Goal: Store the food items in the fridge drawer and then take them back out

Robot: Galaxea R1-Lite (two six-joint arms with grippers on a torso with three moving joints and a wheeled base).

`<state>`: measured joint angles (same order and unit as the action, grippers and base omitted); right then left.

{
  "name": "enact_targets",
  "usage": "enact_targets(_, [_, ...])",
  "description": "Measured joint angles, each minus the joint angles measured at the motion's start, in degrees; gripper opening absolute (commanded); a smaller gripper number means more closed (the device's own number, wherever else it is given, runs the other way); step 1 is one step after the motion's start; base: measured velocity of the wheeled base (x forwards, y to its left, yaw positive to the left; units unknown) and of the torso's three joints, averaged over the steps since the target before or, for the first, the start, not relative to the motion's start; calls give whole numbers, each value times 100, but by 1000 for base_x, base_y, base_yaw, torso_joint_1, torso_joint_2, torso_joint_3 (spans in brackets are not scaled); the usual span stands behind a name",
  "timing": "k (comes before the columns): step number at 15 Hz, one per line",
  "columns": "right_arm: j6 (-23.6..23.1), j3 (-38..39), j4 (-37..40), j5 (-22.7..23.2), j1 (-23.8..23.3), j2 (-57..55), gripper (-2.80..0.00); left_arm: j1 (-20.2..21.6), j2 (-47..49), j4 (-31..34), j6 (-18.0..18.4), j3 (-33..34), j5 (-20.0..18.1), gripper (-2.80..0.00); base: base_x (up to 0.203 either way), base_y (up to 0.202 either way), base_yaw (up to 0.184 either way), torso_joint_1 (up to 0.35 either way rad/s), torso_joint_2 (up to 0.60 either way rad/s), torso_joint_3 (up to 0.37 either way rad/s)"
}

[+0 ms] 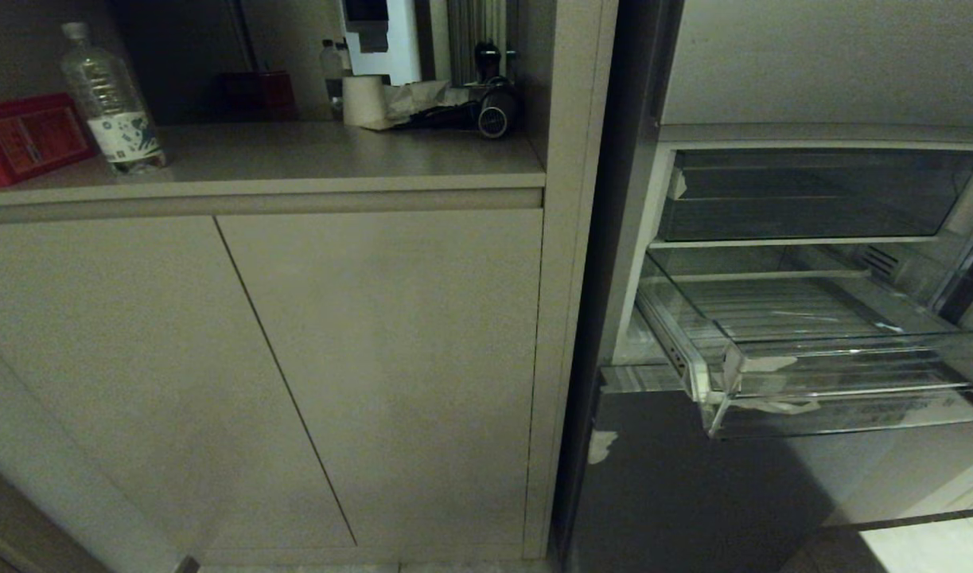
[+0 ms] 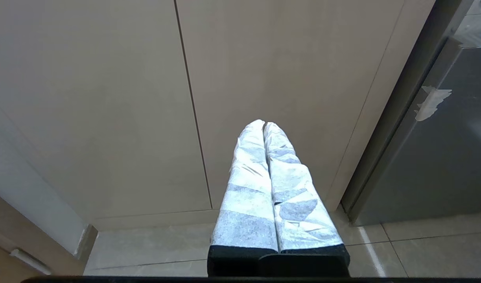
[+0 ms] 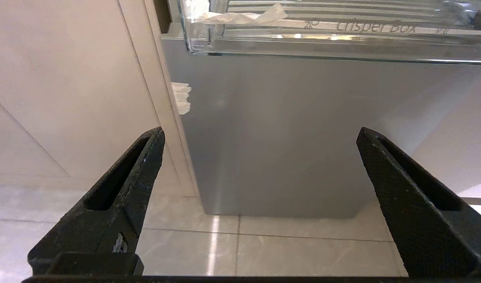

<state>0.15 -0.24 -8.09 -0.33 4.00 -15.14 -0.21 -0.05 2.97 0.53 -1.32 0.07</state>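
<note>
The fridge drawer (image 1: 836, 362), clear plastic with a ribbed floor and tape scraps on its front, stands pulled out of the grey fridge (image 1: 693, 477); nothing lies in the part of it I can see. Its front edge (image 3: 334, 33) also shows in the right wrist view. My right gripper (image 3: 260, 133) hangs open and empty below the drawer, facing the grey lower fridge door (image 3: 287, 133). My left gripper (image 2: 264, 124) is shut, its white-wrapped fingers pressed together, parked low before the beige cabinet doors (image 2: 185, 98). The food items are out of view. Neither arm shows in the head view.
A beige counter (image 1: 295, 155) to the left of the fridge carries a water bottle (image 1: 112, 99), a red box (image 1: 25, 135), a paper roll (image 1: 364, 99) and small appliances. Above the drawer sits a smaller clear bin (image 1: 812, 195). Tiled floor (image 3: 240, 247) lies below.
</note>
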Motion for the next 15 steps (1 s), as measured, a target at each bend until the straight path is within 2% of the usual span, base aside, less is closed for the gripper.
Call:
enact_targets(5, [-471,22,301,174,-330,1097,0,0,0,-4,-35,0,2,-280,0,0,0,0,0,0])
enact_targets(8, [68,24,332,-39,-384,1408,0,-1,0,-6,-43,2,0,-280,0,0,0,0,0,0])
enact_targets(13, [99,24,330,-46,-392,1514,0,-4,0,-8,-43,2,0,-280,0,0,0,0,0,0])
enact_targets(15, [100,24,325,-44,-392,1516,0,-4,0,-6,-44,2,0,-280,2,6,-96,4,6,7])
